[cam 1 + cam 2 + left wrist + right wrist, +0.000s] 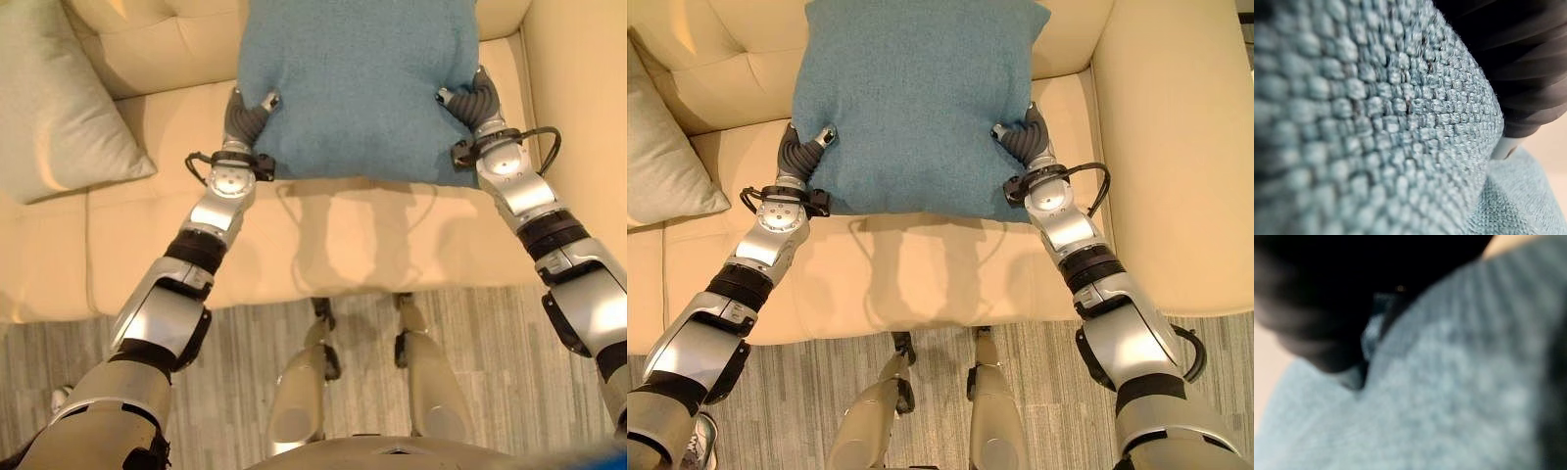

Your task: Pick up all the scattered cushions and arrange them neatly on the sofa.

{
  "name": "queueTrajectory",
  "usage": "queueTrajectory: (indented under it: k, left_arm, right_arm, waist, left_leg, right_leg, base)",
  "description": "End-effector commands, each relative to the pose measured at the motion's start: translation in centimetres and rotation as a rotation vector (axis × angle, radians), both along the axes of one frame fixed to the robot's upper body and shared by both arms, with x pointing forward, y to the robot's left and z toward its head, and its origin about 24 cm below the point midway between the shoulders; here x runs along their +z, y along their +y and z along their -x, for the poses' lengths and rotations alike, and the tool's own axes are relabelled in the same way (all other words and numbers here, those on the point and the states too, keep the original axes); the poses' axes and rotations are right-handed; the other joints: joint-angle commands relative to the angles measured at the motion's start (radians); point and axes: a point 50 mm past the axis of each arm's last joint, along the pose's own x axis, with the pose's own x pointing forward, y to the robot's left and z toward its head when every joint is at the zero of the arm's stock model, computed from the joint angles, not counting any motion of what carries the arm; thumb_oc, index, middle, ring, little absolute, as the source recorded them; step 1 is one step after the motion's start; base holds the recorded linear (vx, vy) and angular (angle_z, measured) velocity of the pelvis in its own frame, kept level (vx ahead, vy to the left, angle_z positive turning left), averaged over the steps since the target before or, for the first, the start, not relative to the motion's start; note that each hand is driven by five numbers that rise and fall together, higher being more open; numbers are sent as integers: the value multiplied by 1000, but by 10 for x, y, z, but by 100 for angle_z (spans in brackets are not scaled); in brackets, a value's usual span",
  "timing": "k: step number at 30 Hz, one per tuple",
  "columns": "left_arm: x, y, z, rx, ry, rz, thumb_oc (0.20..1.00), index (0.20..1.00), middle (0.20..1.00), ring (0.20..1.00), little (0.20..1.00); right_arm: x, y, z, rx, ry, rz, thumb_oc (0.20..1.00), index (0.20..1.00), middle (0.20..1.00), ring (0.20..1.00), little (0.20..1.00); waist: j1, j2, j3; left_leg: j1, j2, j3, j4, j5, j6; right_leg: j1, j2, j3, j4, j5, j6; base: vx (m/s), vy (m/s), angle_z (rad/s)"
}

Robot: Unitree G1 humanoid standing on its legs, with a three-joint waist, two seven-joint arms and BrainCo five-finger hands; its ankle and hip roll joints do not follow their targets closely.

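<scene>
Blue cushion (916,103): square, teal-blue woven fabric, held between both hands above the seat of the sofa (921,269). Its upper part is held in front of the sofa's backrest; its lower edge hangs clear of the seat and casts a shadow on it. It sits toward the armrest end of the sofa, the armrest rising just beside its right edge.

Left hand (803,149): pressed against the blue cushion's left side, low down. The thumb is hooked over the front face of the fabric; the fingers go behind the cushion and are hidden, so how far they are curled cannot be told. In the left wrist view the weave of the blue cushion (1376,117) lies right up against the hand's dark ribbed cover (1518,63).

Right hand (1024,137): pressed against the blue cushion's right side, level with the left hand. Its thumb also lies over the front face; the fingers are hidden behind the cushion, grip not readable. The right wrist view shows blue fabric close against the dark cover.

Pale cushion (59,103): light grey-green, leaning tilted against the sofa's backrest, well apart from the blue cushion on its left side, lower corner resting on the seat.

Sofa: cream, tufted backrest, smooth seat.

Floor (823,377): grey striped, in front of the sofa.
</scene>
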Motion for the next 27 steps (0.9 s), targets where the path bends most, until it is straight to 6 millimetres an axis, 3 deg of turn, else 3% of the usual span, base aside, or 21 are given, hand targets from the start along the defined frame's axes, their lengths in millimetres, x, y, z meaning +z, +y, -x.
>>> queueTrajectory:
  k: [1, 9, 13, 20, 23, 27]
  left_arm:
    - [71, -3, 5, -39, -285, -15, 200, 200, 200, 200, 200]
    - [121, -21, 4, -47, -402, -83, 200, 200, 200, 200, 200]
    - [147, -37, 24, -66, -598, -12, 200, 200, 200, 200, 200]
    - [149, -46, 55, -117, -778, 129, 200, 200, 200, 200, 200]
    - [148, -45, 59, -103, -798, 139, 200, 200, 200, 200, 200]
    - [168, -45, 52, -30, -806, 66, 200, 200, 200, 200, 200]
  right_arm:
    - [47, 47, 5, 161, -199, 21, 200, 200, 200, 200, 200]
    - [84, 50, 6, 120, -301, 57, 200, 200, 200, 200, 200]
    - [117, 52, 26, 108, -497, 47, 200, 200, 200, 200, 200]
    - [135, 56, 61, 140, -736, 56, 200, 200, 200, 200, 200]
    - [134, 58, 68, 143, -777, 68, 200, 200, 200, 200, 200]
    - [146, 64, 60, 109, -780, 78, 200, 200, 200, 200, 200]
  waist:
    - [3, -55, -46]
    - [1, -69, -27]
    - [-9, -79, -29]
    - [-15, -79, -38]
    - [-17, -76, -40]
    - [-15, -82, -38]
  left_leg:
    - [-5, -13, -47, 5, -23, -56]
    - [-72, -1, -70, 3, -4, -75]
    - [-106, -1, -76, 3, -7, -80]
    - [-130, -3, -64, 3, -12, -81]
    - [-133, -5, -57, 3, -17, -78]
    - [-148, -8, -55, 6, -22, -76]
  right_leg:
    - [-13, -46, 29, 214, -204, 99]
    - [-74, -35, 14, 215, -198, 101]
    - [-108, -33, 10, 216, -199, 104]
    - [-152, -33, 20, 228, -198, 104]
    - [-167, -34, 26, 240, -202, 105]
    - [-190, -35, 32, 246, -202, 110]
  base:
    - [-9, -47, 16]
    - [-19, -62, 15]
    - [4, -34, -1]
    - [12, 3, -3]
    - [-1, 19, -7]
    - [0, 0, -2]
